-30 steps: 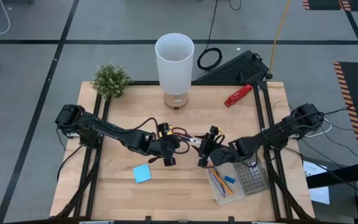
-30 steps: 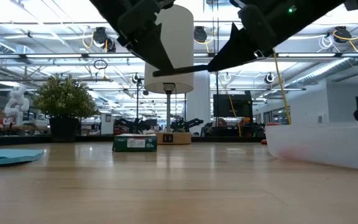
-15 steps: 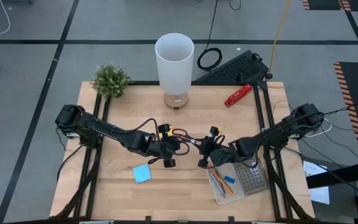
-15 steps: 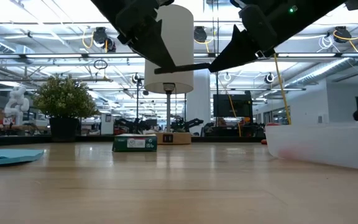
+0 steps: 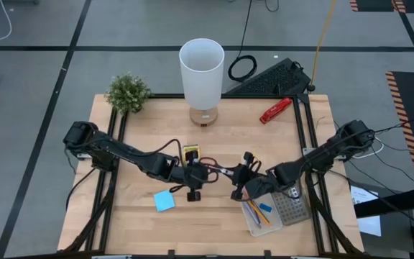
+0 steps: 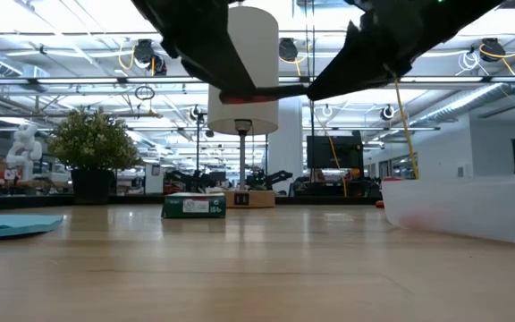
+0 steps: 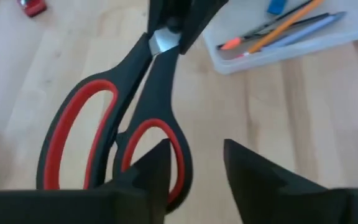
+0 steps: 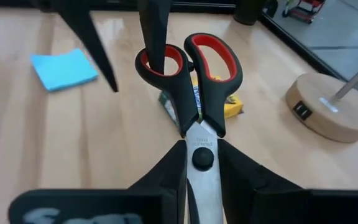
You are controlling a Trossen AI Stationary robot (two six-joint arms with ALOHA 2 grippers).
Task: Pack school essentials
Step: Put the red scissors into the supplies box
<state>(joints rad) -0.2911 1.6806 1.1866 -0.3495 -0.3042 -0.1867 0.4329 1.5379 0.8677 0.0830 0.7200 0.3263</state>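
High view: scissors hanging mid-counter between both grippers | right wrist: right gripper fingers clamping the blades, crayon box lying beneath | left wrist: left gripper fingers standing apart, one threading a handle loop.

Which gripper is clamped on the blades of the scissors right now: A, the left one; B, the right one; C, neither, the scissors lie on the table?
B: in the right wrist view the right gripper pinches the blades of the scissors by the pivot, while one finger of the left gripper reaches through a handle loop.
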